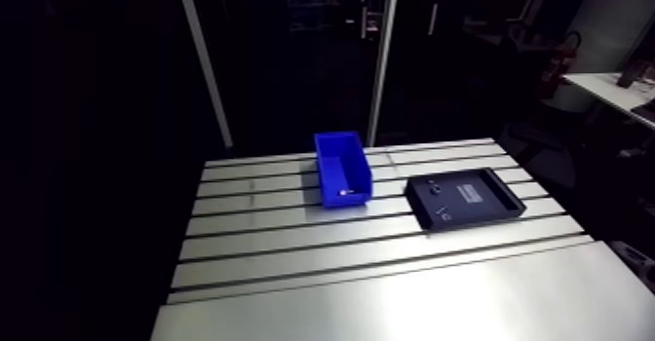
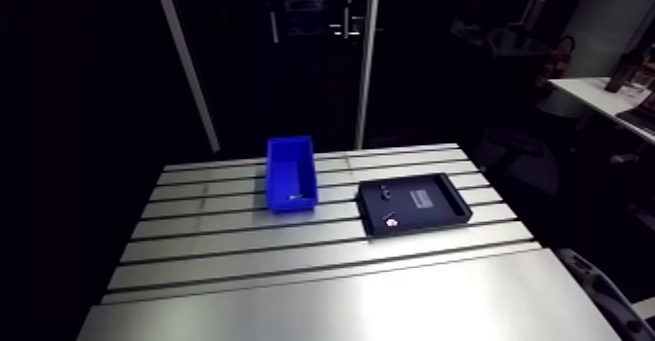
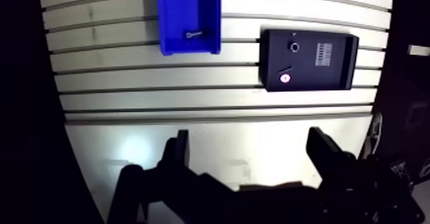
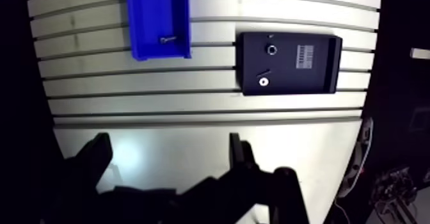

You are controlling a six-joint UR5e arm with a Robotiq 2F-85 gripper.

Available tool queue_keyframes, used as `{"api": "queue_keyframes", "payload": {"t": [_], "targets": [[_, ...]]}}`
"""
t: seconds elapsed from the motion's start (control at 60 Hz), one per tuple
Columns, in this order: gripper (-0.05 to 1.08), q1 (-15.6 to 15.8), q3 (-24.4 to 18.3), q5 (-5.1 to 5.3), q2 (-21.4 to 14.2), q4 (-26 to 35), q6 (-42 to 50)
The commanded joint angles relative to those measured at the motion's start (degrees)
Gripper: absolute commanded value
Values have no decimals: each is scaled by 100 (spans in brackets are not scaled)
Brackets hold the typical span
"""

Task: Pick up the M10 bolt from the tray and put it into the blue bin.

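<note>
Gripper [image 3: 249,137] empty, fingers [image 3: 323,151] wide apart; tray [image 3: 320,73] well ahead of one finger, bright round piece [image 3: 285,79], possibly the M10 bolt end-on, at its near side; blue bin [image 3: 189,46] ahead of the other finger, a pale bolt-like piece [image 3: 194,34] inside.

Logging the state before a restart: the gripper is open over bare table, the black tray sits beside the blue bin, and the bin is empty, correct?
The blue bin is not empty: the wrist view shows a small metal part, seemingly a bolt, lying in it. The rest stands: the gripper is open over bare table, and the black tray sits beside the bin.
</note>
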Motion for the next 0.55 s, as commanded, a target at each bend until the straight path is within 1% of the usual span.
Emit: {"api": "queue_keyframes", "payload": {"t": [0.017,0.15,0.55], "targets": [[0,-22,-152,13,-17,144,25],[0,-20,-289,29,-9,144,24],[0,-11,-247,30,1,135,15]]}}
